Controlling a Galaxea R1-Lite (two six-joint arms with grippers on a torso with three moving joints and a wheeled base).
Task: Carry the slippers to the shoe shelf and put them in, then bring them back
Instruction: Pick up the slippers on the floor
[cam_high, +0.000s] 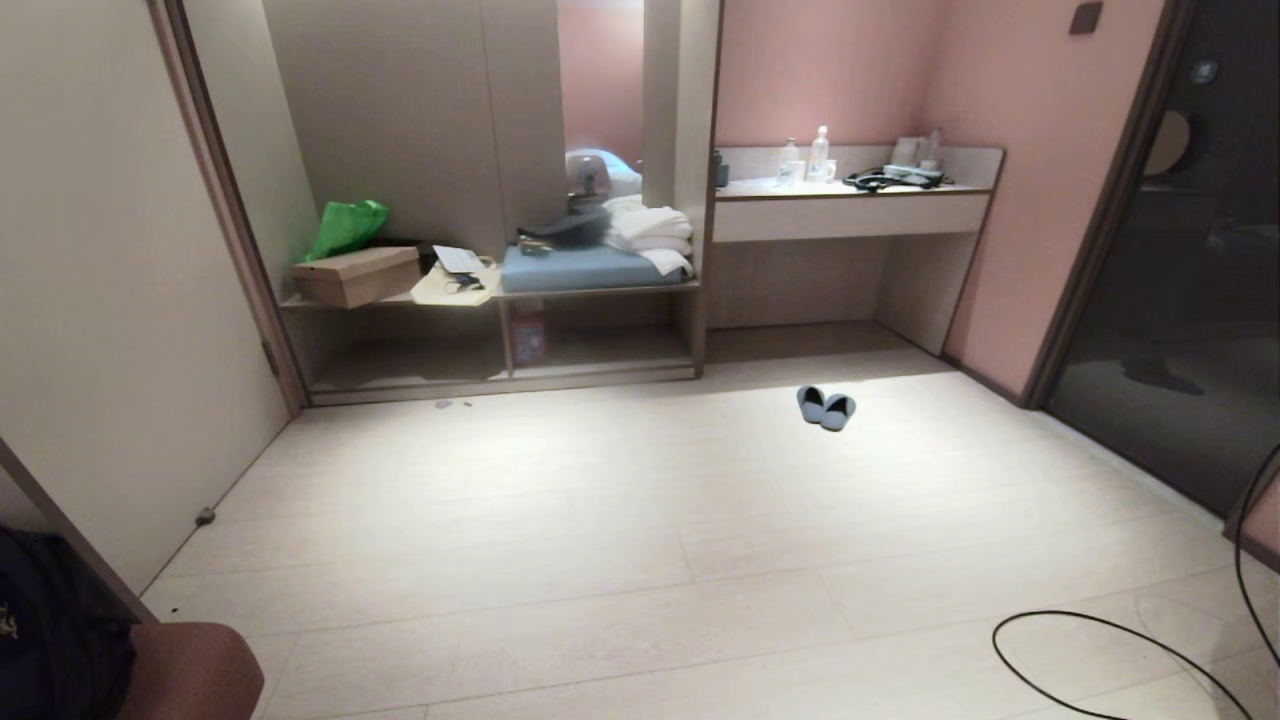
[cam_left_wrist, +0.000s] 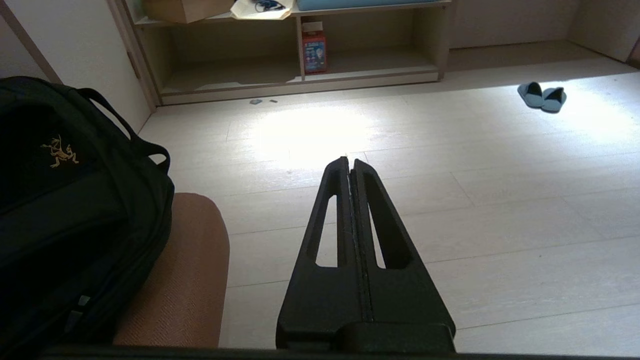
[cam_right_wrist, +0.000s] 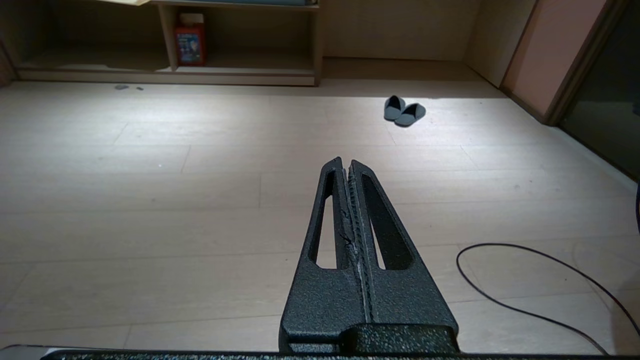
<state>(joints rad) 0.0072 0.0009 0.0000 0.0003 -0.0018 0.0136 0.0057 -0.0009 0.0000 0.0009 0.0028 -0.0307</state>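
And here we are at the very start, nothing carried yet. The pair of small, soft, light blue-grey slip-on slippers (cam_high: 826, 407) sits side by side, touching, on the pale wood-plank floor (cam_high: 640, 560), out in the open in front of the recess under the pale desk-like counter (cam_high: 850, 212), well apart from the robot. The long low beige-wood shoe shelf (cam_high: 495, 345) stands against the far wall, left of the slippers; its left floor-level compartment looks bare, and a small red box (cam_left_wrist: 314, 52) stands just by the divider in the right one.

Both arms hang back, neither in the head view. The left gripper (cam_left_wrist: 349, 162) has its black fingers pressed together, holding nothing, a black backpack (cam_left_wrist: 65, 200) on a brown seat just beside it. The right gripper (cam_right_wrist: 346, 164) is likewise clamped on nothing, a thin black cable (cam_right_wrist: 525, 280) looping on the floor nearby.

So my read: everything is left. Drive up, pick the slippers, shelve them, then fetch them back.
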